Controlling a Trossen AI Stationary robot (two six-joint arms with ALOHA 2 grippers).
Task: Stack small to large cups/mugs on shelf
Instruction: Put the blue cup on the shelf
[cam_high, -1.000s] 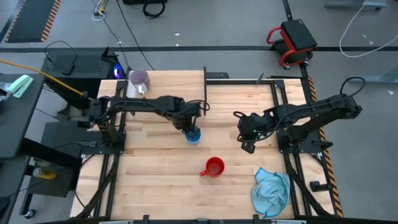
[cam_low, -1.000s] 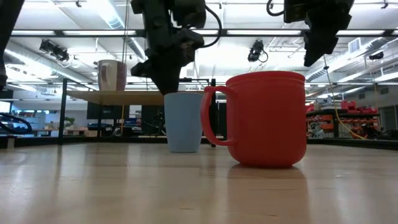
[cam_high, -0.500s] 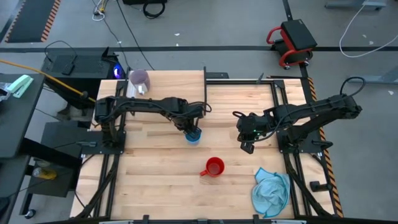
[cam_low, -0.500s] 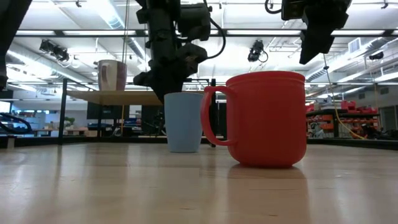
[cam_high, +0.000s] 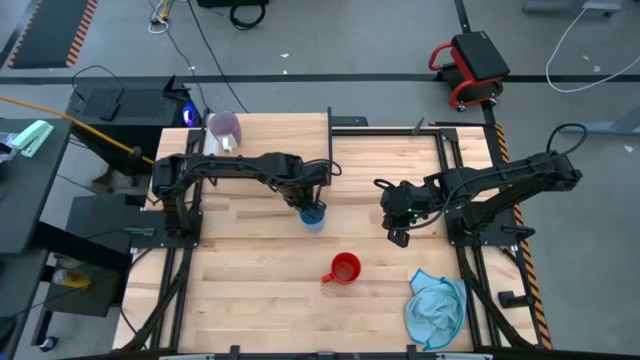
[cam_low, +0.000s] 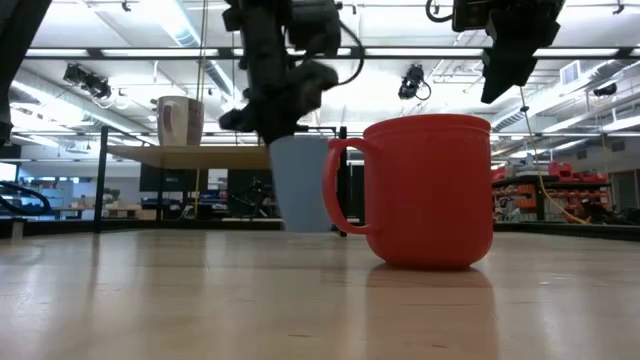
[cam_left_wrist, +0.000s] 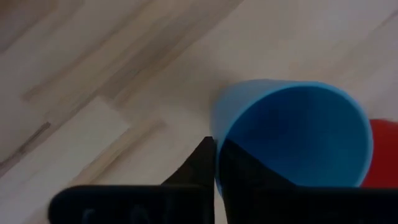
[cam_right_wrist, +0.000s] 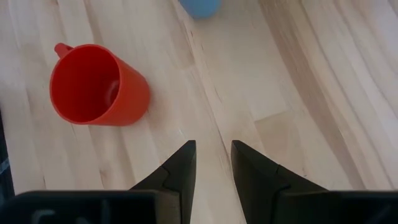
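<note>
Pinching the light blue cup (cam_high: 313, 215) by its 9 o'clock rim, left tool (cam_high: 308, 205) clamped shut on the wall; looks thin, light, slick plastic, so tilt risk.

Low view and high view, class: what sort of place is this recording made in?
Probably a robotics lab or workshop: two dark arms are mounted at a wooden table, cables trail over a bare grey floor, and strip lights and equipment racks fill the room behind.

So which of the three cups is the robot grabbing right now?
The light blue cup. The left gripper is pinched on its rim and it's off the table. The red cup sits alone on the table, and the purple cup stands on the shelf.
</note>
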